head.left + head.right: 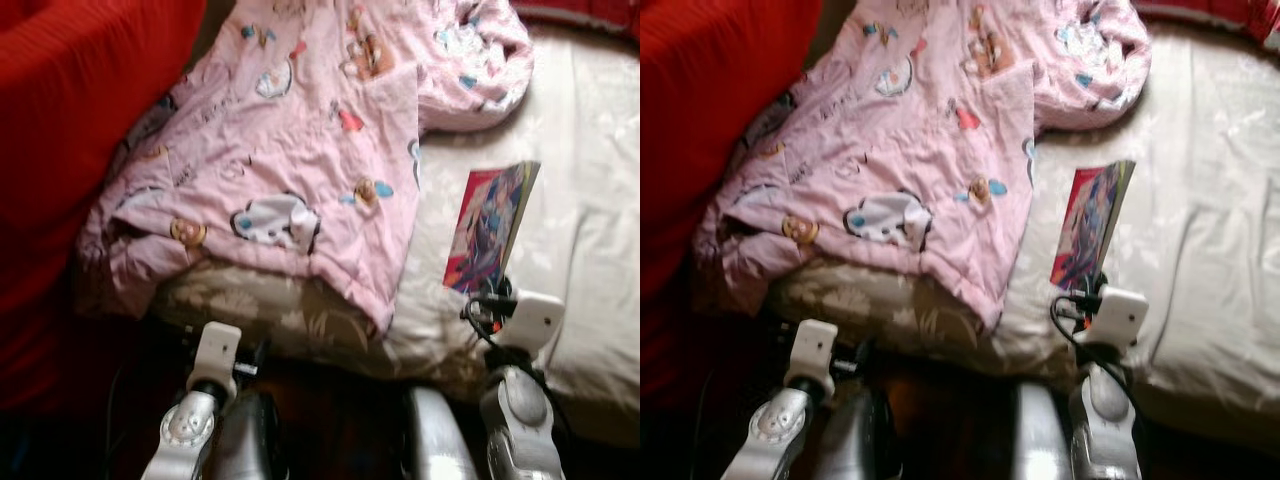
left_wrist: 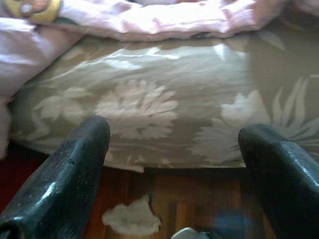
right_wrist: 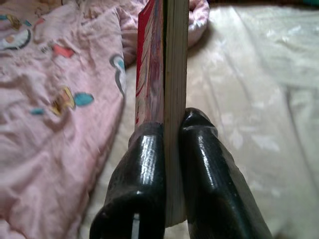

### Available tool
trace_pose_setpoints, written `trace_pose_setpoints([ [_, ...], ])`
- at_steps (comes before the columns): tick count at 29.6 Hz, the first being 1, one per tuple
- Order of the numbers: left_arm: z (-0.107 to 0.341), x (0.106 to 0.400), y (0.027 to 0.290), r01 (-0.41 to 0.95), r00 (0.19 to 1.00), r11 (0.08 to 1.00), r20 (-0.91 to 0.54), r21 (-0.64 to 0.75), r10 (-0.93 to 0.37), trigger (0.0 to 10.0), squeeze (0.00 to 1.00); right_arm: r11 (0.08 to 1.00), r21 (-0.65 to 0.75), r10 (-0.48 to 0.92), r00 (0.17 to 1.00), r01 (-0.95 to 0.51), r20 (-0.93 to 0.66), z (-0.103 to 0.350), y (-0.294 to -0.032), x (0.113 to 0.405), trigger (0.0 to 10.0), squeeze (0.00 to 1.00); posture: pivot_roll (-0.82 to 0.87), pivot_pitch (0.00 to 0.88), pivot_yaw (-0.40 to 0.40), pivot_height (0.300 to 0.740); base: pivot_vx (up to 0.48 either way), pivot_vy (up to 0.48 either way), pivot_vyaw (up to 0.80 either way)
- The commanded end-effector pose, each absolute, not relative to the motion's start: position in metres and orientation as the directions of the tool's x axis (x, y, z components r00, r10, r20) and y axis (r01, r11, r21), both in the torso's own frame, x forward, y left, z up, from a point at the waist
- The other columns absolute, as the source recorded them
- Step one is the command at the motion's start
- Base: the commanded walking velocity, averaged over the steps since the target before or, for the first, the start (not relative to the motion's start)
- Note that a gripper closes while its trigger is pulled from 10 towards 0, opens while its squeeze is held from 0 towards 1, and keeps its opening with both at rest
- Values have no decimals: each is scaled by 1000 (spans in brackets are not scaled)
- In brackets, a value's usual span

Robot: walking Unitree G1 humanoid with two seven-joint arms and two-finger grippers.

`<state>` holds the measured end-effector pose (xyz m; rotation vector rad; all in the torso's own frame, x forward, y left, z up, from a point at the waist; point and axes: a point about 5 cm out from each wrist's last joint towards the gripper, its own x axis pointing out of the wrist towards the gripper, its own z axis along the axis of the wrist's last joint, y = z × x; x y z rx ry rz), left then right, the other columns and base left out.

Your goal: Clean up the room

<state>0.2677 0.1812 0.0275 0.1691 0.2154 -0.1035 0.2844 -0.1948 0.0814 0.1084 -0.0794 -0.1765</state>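
A thin comic book with a pink and blue cover stands upright over the bed, held by its lower edge. My right gripper is shut on the book, one black finger on each side. A pink quilt with cartoon prints lies crumpled over the left half of the bed. My left gripper is open and low, in front of the side of the mattress, with nothing between its fingers.
The beige flowered sheet covers the bed's right half. A red fabric mass rises on the left. A crumpled white tissue lies on the dark wooden floor below the bed edge.
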Motion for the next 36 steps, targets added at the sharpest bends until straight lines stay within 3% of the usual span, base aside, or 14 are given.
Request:
trace_pose_setpoints([
  [1,17,260,195,76,963,985,-266,153,-33,10000,0,982,113,-168,977,154,131,96,-193,288,10000,0,-50,209,49,707,0,0,0],
  [8,2,258,209,17,944,990,-329,141,31,10000,0,982,112,-166,977,151,134,97,-194,292,10000,0,-48,207,41,740,0,0,0],
  [16,-19,247,218,-35,895,992,-439,124,86,10000,0,988,102,-128,987,118,95,91,-189,295,10000,0,-48,202,35,740,0,0,0],
  [36,-48,224,212,-63,810,995,-579,71,92,10000,0,985,119,-132,989,123,70,86,-189,298,10000,0,-46,200,39,740,0,0,0],
])
